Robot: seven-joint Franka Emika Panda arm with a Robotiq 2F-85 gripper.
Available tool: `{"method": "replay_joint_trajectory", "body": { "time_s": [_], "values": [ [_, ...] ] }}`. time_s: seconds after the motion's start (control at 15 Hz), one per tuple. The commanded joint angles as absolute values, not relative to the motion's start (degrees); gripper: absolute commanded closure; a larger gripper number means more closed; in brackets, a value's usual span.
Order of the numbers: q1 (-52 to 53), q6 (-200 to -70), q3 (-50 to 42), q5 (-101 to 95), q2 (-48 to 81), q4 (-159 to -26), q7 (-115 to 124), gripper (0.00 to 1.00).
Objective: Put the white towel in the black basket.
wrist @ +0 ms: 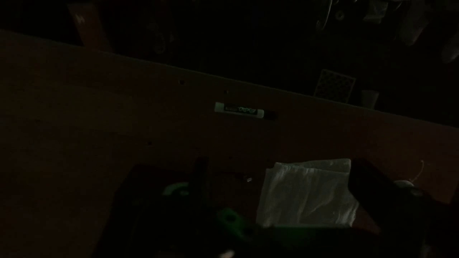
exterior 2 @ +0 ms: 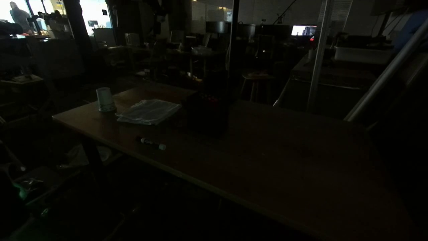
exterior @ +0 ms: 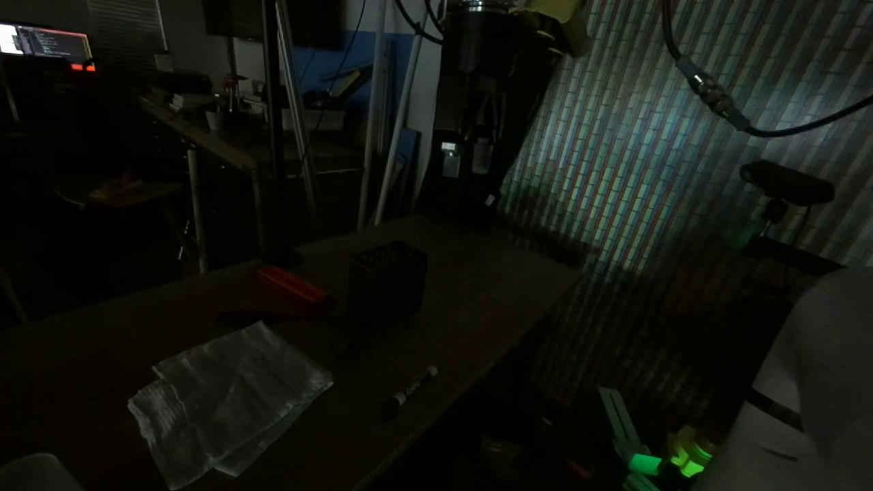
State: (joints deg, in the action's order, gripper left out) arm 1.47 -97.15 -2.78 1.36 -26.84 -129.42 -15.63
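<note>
The white towel (exterior: pixel 232 395) lies folded flat on the table, and it also shows in an exterior view (exterior 2: pixel 149 112) and in the wrist view (wrist: pixel 308 195). The black basket (exterior: pixel 387 283) stands upright on the table beside the towel, and it also shows very dark in an exterior view (exterior 2: pixel 207 117). In the wrist view I cannot tell the basket from the dark gripper parts. My gripper (exterior: pixel 466 160) hangs high above the table, apart from towel and basket. In the wrist view the gripper (wrist: pixel 281 173) has its fingers wide apart with nothing held.
A marker (exterior: pixel 412 389) lies near the table edge (exterior 2: pixel 200 183). A red object (exterior: pixel 293 286) lies behind the basket and towel. A white cup (exterior 2: pixel 105 99) stands beyond the towel. A small metal-tipped piece (wrist: pixel 245 177) lies beside the towel. The scene is very dark.
</note>
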Motion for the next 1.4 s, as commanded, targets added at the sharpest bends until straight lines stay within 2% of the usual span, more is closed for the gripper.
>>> {"method": "replay_joint_trajectory", "body": {
  "time_s": [0.0,0.4,0.67,1.33],
  "values": [
    [4.75,-101.86,1.27,0.99,-25.55,-127.96,-14.59,0.00],
    [8.59,-114.35,5.64,-1.00,-19.05,-124.63,-16.62,0.00],
    [10.17,-122.44,7.09,-1.70,-9.94,-120.01,-19.15,0.00],
    [11.51,-128.34,10.86,-8.38,15.60,-106.93,-23.49,0.00]
  ]
}}
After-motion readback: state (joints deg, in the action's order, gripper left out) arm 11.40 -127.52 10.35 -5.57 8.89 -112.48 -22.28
